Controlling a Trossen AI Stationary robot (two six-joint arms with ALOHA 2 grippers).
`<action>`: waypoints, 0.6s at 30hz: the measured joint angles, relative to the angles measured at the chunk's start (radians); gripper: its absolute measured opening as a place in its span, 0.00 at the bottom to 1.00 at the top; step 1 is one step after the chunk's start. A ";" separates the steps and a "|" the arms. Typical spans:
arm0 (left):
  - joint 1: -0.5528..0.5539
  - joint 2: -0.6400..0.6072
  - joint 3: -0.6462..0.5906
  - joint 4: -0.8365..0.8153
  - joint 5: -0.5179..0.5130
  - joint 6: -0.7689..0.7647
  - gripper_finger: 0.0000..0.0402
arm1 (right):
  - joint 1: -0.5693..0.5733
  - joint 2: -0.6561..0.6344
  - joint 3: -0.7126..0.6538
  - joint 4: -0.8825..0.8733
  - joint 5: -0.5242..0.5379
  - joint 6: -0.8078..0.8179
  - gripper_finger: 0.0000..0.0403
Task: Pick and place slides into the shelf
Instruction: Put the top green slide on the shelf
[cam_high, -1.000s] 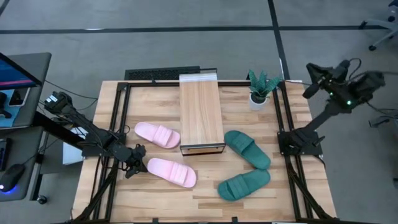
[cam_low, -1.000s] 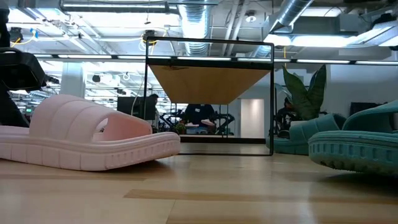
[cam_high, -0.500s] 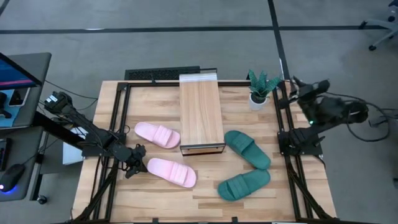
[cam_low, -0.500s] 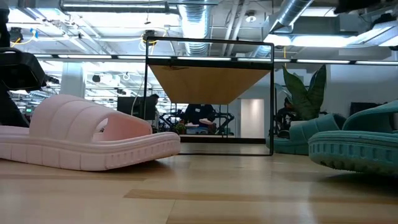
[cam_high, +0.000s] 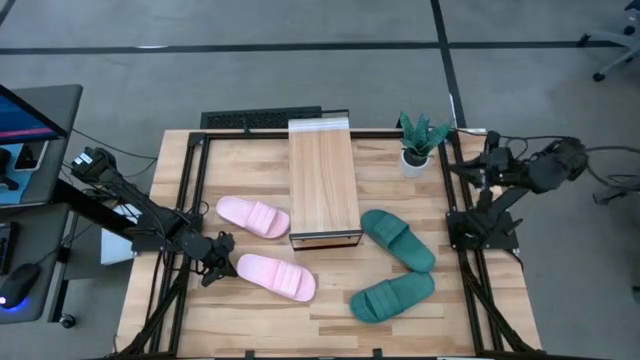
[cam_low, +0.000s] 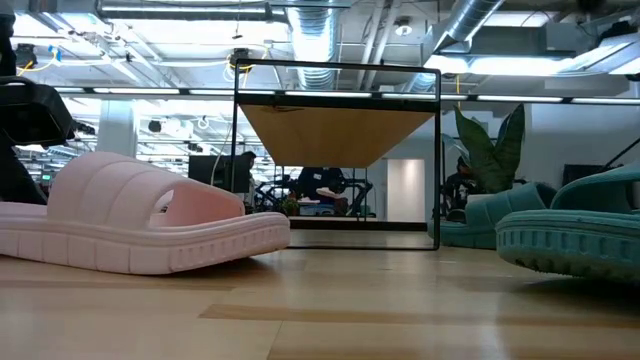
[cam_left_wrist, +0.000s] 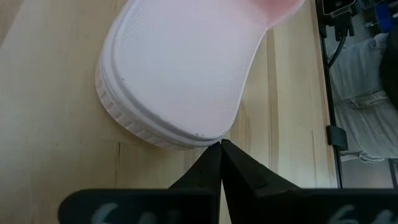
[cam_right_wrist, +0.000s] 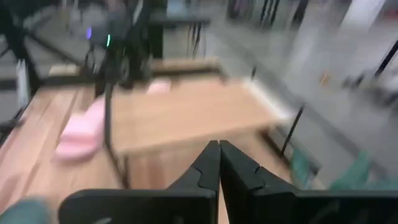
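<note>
Looking down from above, you see a light wood-plank table (cam_high: 330, 300) ringed by a black frame, standing on grey floor, with a small potted plant (cam_high: 420, 140) at its far right corner and a desk with a monitor (cam_high: 25, 115) off to the left. Your shelf (cam_high: 323, 182) stands lengthwise in the middle of the far half. One pink slide (cam_high: 253, 216) lies just left of the shelf's near end, the other pink slide (cam_high: 276, 276) nearer you; one teal slide (cam_high: 398, 239) lies just right of the shelf's near end, the other teal slide (cam_high: 392, 296) in front of it. None of the four is on the shelf. The low view gives you what the overhead cannot: the shelf's plank from underneath on its thin black frame, ceiling ducts, and an open room behind (too far off to make out much). The left wrist view shows you the near pink slide's textured footbed, with the left gripper (cam_left_wrist: 221, 144) clenched shut on nothing, its tips right at the sole's edge. Your left arm reaches low across the table's left side. The right gripper (cam_high: 470, 167) hangs raised over the table's right edge near the plant, jaws closed and empty, pointed toward the shelf.
</note>
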 joint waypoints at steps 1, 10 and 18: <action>0.000 0.000 0.000 0.000 0.000 0.000 0.00 | 0.002 0.013 0.013 -0.054 -0.021 0.060 0.01; 0.000 0.000 0.000 0.000 0.000 0.000 0.00 | 0.004 0.034 0.047 -0.219 -0.285 0.349 0.04; 0.000 0.000 0.000 0.000 0.000 0.000 0.00 | 0.004 0.124 0.045 -0.288 -0.463 0.495 0.06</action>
